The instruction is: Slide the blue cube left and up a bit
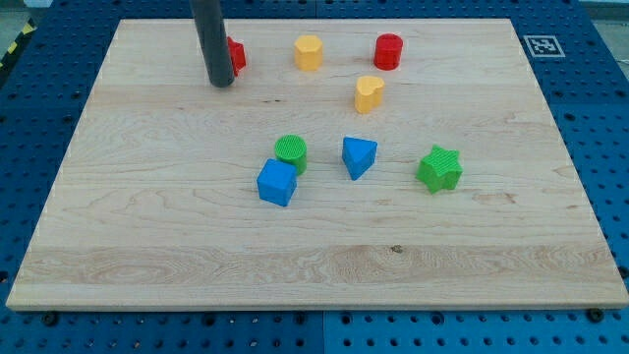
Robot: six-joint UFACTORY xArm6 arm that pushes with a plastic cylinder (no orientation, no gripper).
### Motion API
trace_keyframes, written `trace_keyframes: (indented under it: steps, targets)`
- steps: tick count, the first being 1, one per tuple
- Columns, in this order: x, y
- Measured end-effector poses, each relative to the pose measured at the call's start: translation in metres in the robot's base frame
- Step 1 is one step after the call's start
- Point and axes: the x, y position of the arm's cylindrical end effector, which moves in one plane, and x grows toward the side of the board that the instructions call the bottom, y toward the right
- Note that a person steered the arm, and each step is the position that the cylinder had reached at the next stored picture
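Bare rod tip (221,84), holding nothing, sits near the board's top edge; blue cube (277,183) lies just below and left of centre.

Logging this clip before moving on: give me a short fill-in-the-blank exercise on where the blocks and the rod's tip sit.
1. The green cylinder touches the upper right of the blue ____.
2. My tip rests near the view's top left, right beside a ____ block partly hidden behind the rod.
3. The green star lies toward the view's ____ of the blue triangular block.
4. The yellow heart sits below and left of the red ____.

Missing words: cube; red; right; cylinder
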Motion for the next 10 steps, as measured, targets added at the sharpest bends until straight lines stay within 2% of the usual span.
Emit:
trace_keyframes:
  steps: [2,3,4,5,6,10]
  targets:
    - [0.129,0.002]
    - [0.200,0.037]
    - [0.219,0.126]
    - [0.215,0.191]
    - [0.207,0.197]
    - [0.189,0.123]
